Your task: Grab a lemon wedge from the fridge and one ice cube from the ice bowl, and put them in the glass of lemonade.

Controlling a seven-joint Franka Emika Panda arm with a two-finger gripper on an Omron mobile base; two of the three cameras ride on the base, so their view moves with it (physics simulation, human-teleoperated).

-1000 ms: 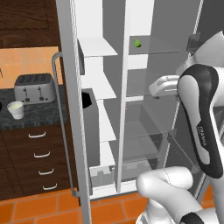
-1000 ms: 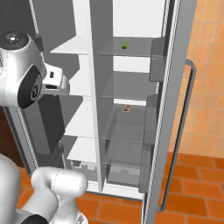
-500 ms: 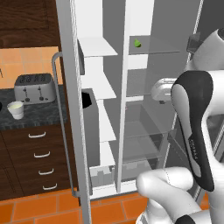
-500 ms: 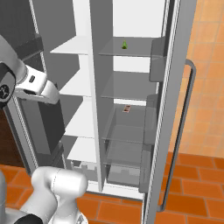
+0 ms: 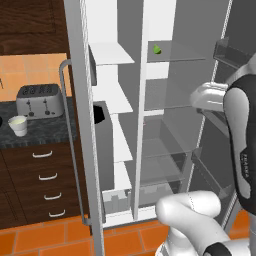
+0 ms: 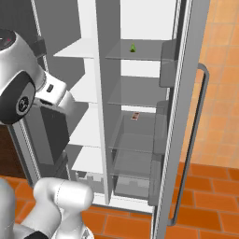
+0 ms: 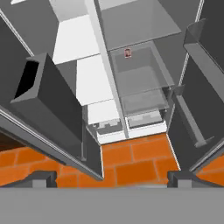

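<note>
1. Since the earlier frame, the arm has swung outward and its hand has tipped down.
2. Its fingers (image 7: 43, 178) stand spread wide, empty.
3. On an upper glass shelf in the fridge (image 5: 165, 135) sits the lemon wedge (image 5: 157, 49): tiny, light, probably slick; best pinched across its flat flanks, gently.

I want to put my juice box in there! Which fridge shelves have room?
In the fridge, the white shelves left of the divider look bare. On the right, the top glass shelf holds just the lemon wedge, with room beside it. The next glass shelf looks bare. A small red thing lies at the back, lower down.
</note>
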